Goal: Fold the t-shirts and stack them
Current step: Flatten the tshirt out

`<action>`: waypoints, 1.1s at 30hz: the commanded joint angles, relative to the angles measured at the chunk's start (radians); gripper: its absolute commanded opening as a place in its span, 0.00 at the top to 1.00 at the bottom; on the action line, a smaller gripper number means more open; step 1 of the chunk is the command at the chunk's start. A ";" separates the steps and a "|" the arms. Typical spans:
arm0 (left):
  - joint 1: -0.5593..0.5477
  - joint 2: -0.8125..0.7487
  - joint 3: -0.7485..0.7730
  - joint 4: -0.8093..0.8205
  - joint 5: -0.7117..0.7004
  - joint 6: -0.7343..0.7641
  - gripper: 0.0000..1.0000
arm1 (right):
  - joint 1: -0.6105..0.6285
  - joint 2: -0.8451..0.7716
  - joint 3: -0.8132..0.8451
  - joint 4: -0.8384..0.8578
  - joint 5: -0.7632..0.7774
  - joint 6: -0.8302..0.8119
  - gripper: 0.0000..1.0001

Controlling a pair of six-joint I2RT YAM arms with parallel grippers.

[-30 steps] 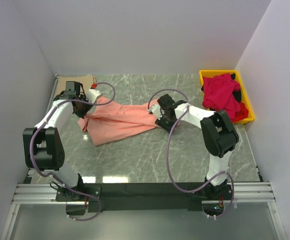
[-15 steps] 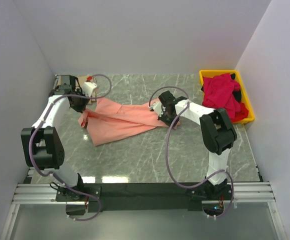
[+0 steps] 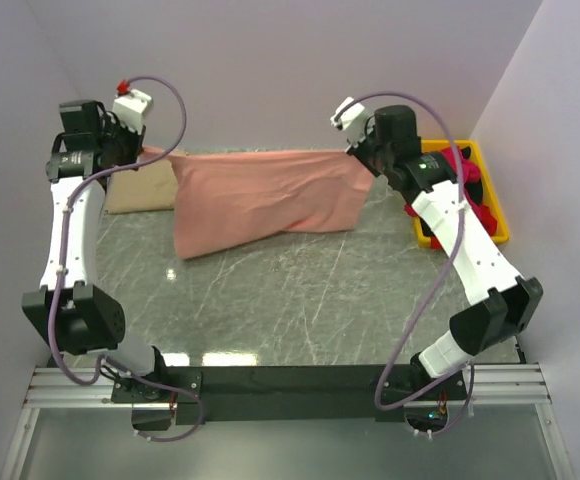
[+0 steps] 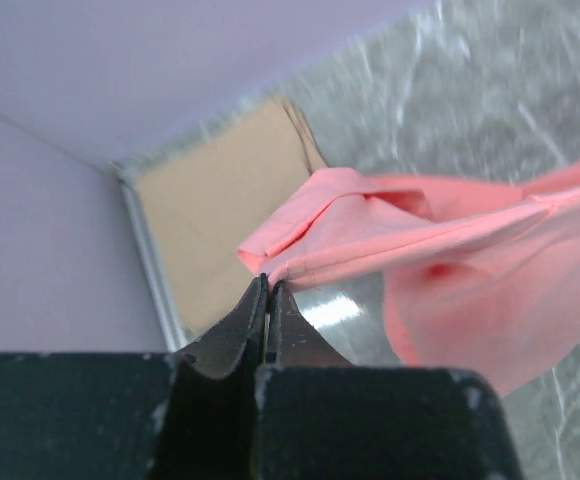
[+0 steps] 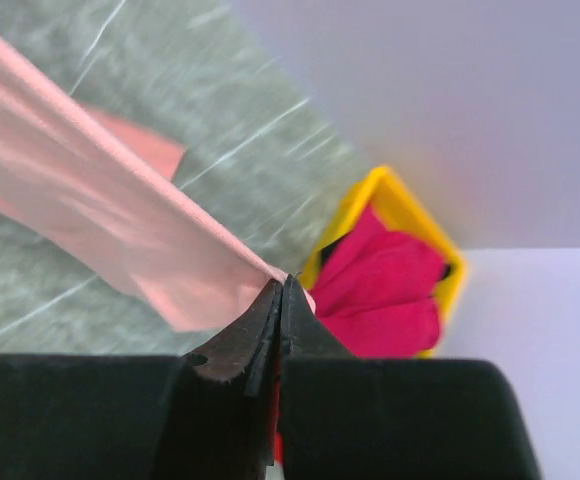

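**Pink tee stretched in the air between both pincers**

I am holding the pink tee [image 3: 260, 195] up above the table [image 3: 300, 300], one top corner in each pincer. My left pincer [image 4: 268, 290] is pinching shut on a bunched fold at the tee's left end, the jaws pressed together with only the thin cloth edge between them. My right pincer [image 5: 282, 285] is gripping the other end in the same way, clamped tight on a narrow tip of fabric.

Between the two grips the top edge is running nearly straight and taut across the far side of the table, close to the back wall [image 3: 270, 70]. The rest of the cloth is hanging down like a curtain, longer on the left side than on the right. Whether the lowest corner is touching the table I cannot tell.

The tan tee [image 3: 135, 185] is lying flat in the far left corner, just below my left pincer and partly behind the pink tee's left edge. The red tees [image 3: 445, 185] are sitting heaped in the yellow bin [image 3: 495, 215] at the far right, beside my right arm.
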 commanded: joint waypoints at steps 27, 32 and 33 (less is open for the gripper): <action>0.006 -0.812 -0.008 -0.062 -0.357 0.118 0.99 | 0.032 -0.646 0.140 0.036 0.240 -0.085 1.00; 0.006 -0.698 0.020 -0.130 -0.305 0.156 0.99 | 0.032 -0.594 0.001 0.161 0.228 -0.161 1.00; 0.006 -0.680 -0.004 -0.128 -0.293 0.159 0.99 | 0.029 -0.557 -0.041 0.203 0.222 -0.164 1.00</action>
